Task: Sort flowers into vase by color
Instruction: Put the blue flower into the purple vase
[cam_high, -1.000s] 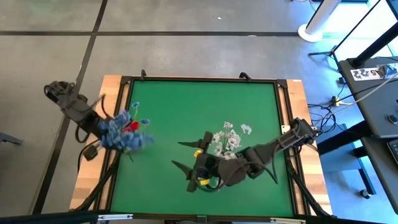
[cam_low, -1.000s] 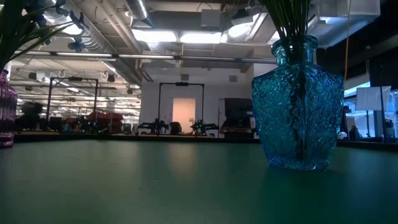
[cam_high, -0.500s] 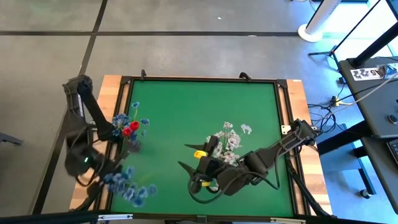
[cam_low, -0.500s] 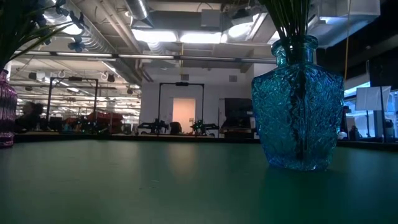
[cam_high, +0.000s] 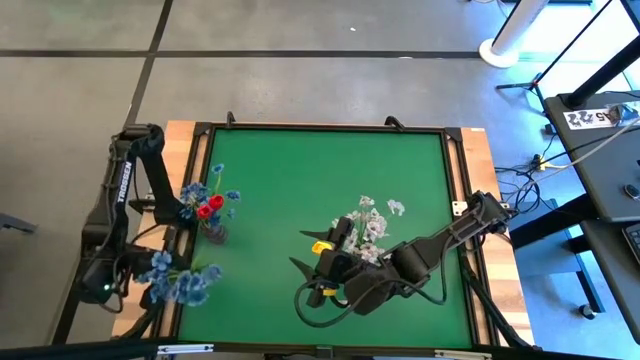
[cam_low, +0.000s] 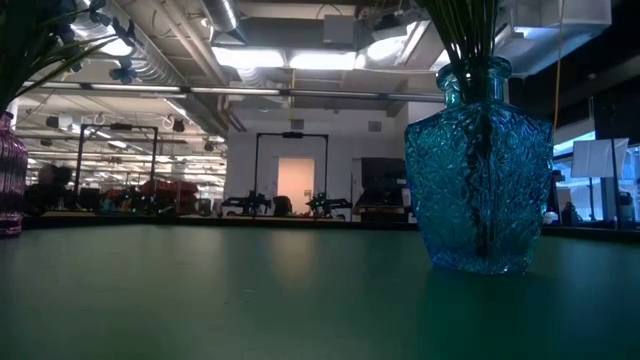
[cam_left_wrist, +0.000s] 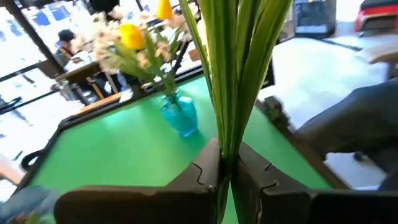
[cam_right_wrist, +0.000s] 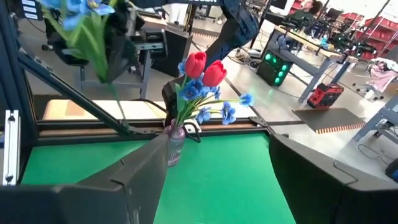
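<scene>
Left hand (cam_high: 140, 290) is seen from above at the table's near left corner, over the wooden border, with a bunch of blue-blossom sprigs (cam_high: 180, 284) on thin green stalks carried in it, clear of the green table (cam_high: 300, 180). A small purple glass vase (cam_high: 214, 233) stands near the table's left edge with two red tulip-like buds (cam_high: 209, 206) and blue blossoms in it. Right of centre, a cluster of white-blossom sprigs (cam_high: 368, 222) and two yellow buds (cam_high: 320, 246) is seen over a second vase. The right hand (cam_high: 322, 284) is held high over the near middle of the table, just beside that cluster; its state cannot be told from above.

At table height, a blue cut-glass vase (cam_low: 479, 170) is seen at the right with green stalks rising from its neck, and the purple vase shows at the far left edge.

From the left wrist, the left hand's fingers (cam_left_wrist: 199, 180) are seen pressed together on the green stalks, which rise between them. Beyond, the blue vase is seen on the table holding the white blossoms and two yellow buds.

From the right wrist, the right hand's fingers (cam_right_wrist: 134, 180) are seen spread wide apart with nothing between them. Ahead, the purple vase stands upright with its red buds and blue blossoms.
</scene>
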